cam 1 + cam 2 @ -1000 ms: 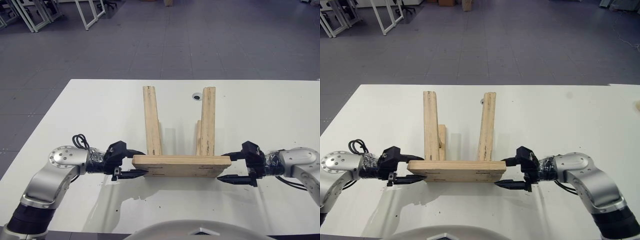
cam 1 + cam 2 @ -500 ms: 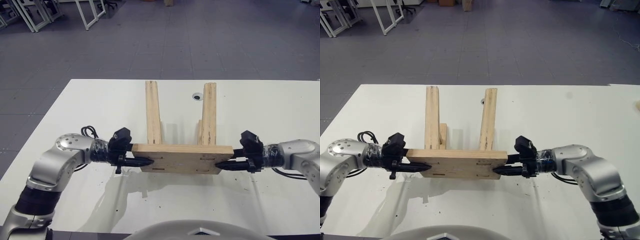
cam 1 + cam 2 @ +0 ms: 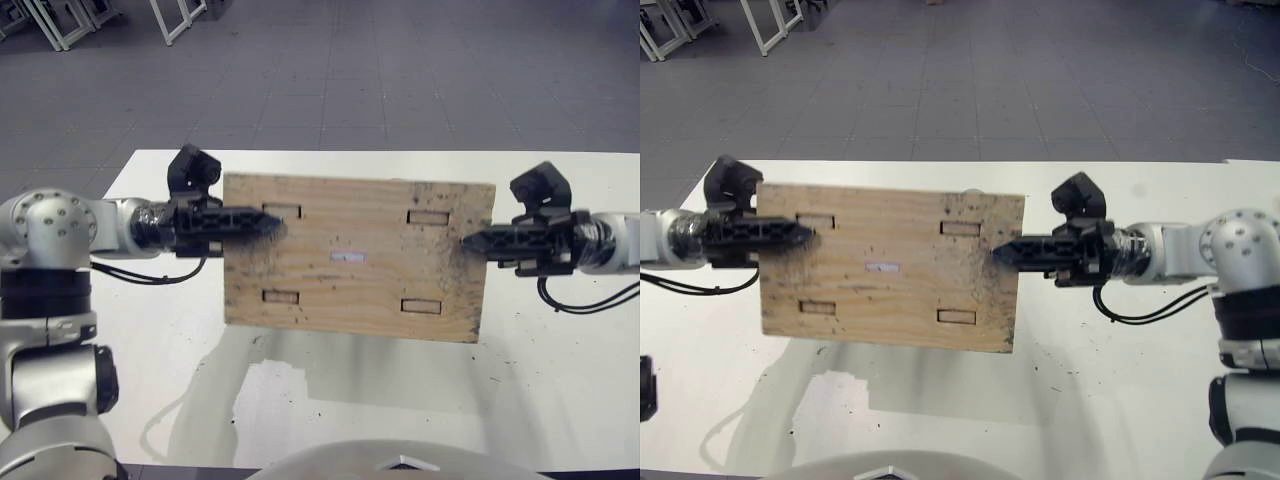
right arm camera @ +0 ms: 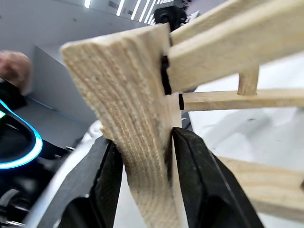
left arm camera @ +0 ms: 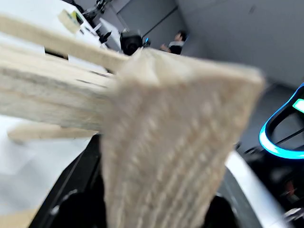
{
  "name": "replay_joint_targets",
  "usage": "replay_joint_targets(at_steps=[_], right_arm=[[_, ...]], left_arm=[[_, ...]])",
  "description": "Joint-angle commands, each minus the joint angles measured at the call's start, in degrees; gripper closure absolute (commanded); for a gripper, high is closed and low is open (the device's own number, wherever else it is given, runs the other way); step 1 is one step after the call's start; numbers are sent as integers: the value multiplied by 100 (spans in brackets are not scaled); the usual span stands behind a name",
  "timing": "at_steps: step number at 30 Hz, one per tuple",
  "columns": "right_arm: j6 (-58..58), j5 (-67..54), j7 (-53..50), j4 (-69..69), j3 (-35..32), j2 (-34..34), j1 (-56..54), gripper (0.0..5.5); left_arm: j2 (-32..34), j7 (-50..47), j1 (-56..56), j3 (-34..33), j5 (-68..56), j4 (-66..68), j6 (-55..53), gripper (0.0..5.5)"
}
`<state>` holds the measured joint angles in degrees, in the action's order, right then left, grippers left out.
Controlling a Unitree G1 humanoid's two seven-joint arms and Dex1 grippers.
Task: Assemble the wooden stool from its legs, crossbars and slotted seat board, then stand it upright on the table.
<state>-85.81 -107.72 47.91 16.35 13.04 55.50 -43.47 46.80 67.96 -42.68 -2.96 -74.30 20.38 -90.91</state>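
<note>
The assembled wooden stool hangs above the white table (image 3: 560, 380), its slotted seat board (image 3: 350, 255) turned flat toward the head camera and hiding the legs behind it. My left gripper (image 3: 262, 222) is shut on the board's left edge near the upper slot. My right gripper (image 3: 475, 241) is shut on the board's right edge. In the right wrist view the black fingers (image 4: 107, 185) clamp the board's end grain (image 4: 137, 114), with a leg (image 4: 228, 42) and a crossbar (image 4: 237, 99) running off beyond. The left wrist view shows the board's edge (image 5: 166, 142) close up and a leg (image 5: 47, 35).
The stool's shadow lies on the table (image 3: 1120, 400) beneath the board. Grey floor stretches beyond the table's far edge, with white metal frames (image 3: 180, 15) far back on the left.
Both grippers have risen with the stool and tipped it: the seat board, seen edge-on near the table before, now faces the camera and covers the legs.
</note>
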Motion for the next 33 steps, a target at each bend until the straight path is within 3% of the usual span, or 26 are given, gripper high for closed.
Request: replay_joint_targets(at_steps=[1,5,6,10,13,24,31,33], right_arm=[[-475,-523,-552,1586,314,-589,-1077,376],[-321,-285,-1541,2457,120,-1151,-925,376],[-276,-158,-1740,2621,1,-1282,-826,376],[-126,447,-2262,2850,-556,-1584,-411,306],[-157,885,-2375,2993,-1008,-1596,-362,239],[-207,2454,-2015,3359,-2569,-1462,-753,26],[73,3537,-1429,3208,-3074,-1077,-387,26],[553,3898,-1208,3149,-3201,-1076,-218,26]], left_arm=[[-320,-672,-1045,350,-752,1485,-158,372],[-866,-1707,-1222,-198,-271,2208,-107,372],[-995,-1926,-1221,-362,-149,2326,-91,351],[-1322,-2603,-1221,-1002,265,2716,51,292],[-1244,-2643,-1239,-1250,556,2844,-58,248],[-685,-1985,-1049,-1648,1305,2955,-11,248],[-706,-1929,-477,-2069,1605,2646,458,248],[-957,-2369,-178,-2170,2011,2141,1586,248]])
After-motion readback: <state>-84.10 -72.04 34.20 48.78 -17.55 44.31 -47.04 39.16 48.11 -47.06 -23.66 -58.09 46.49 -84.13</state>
